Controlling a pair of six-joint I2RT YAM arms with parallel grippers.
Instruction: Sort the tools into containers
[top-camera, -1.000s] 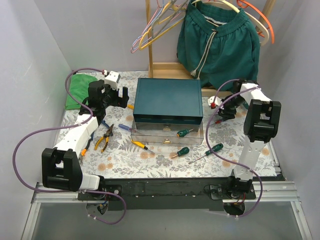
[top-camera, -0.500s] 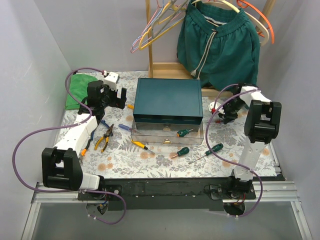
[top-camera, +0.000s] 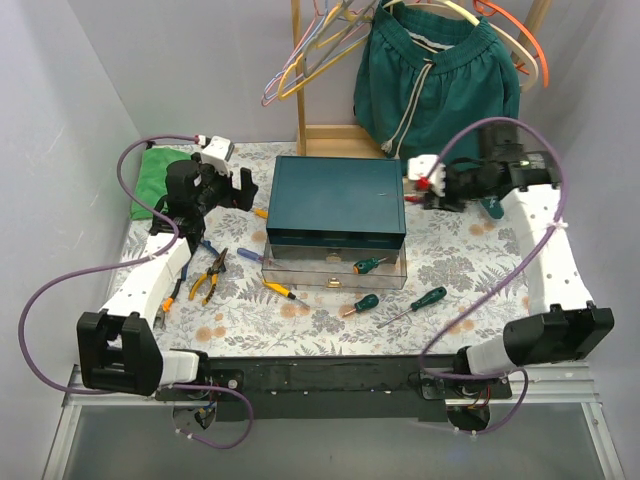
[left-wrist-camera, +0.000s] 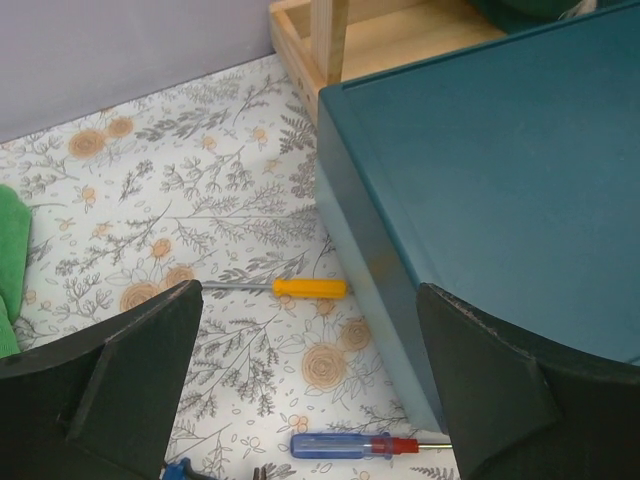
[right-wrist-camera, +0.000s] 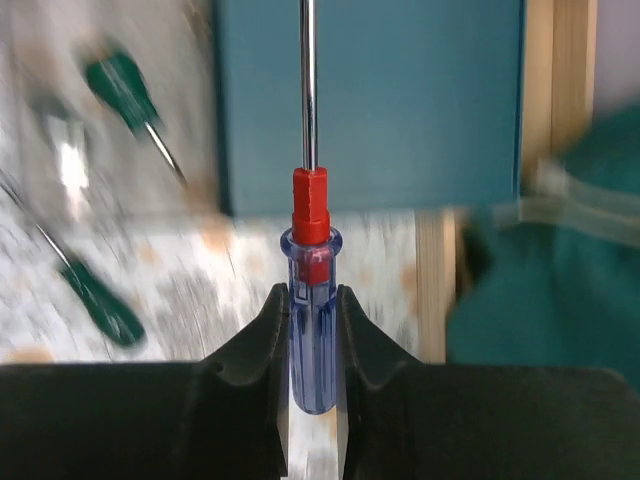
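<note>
My right gripper (top-camera: 440, 188) is shut on a blue-and-red-handled screwdriver (right-wrist-camera: 311, 330) and holds it in the air by the right edge of the dark teal box (top-camera: 337, 198), shaft pointing toward the box (right-wrist-camera: 400, 100). My left gripper (top-camera: 236, 190) is open and empty, left of the box (left-wrist-camera: 500, 170), above a yellow-handled screwdriver (left-wrist-camera: 309, 288) and a second blue-and-red screwdriver (left-wrist-camera: 350, 445). One clear drawer stands pulled out at the box's front, with a green-handled screwdriver (top-camera: 368, 265) in it. Two more green screwdrivers (top-camera: 360, 303) (top-camera: 428, 298), a yellow-orange one (top-camera: 280, 290) and the pliers (top-camera: 208, 275) lie on the table.
A folded green cloth (top-camera: 155, 180) lies at the back left corner. A wooden rack (top-camera: 340, 135) with hangers and green shorts (top-camera: 440, 90) stands behind the box. Purple cables loop beside both arms.
My right arm has lifted and swung left from the table's right side toward the box, carrying the blue-and-red screwdriver. My left gripper has drifted slightly back.
</note>
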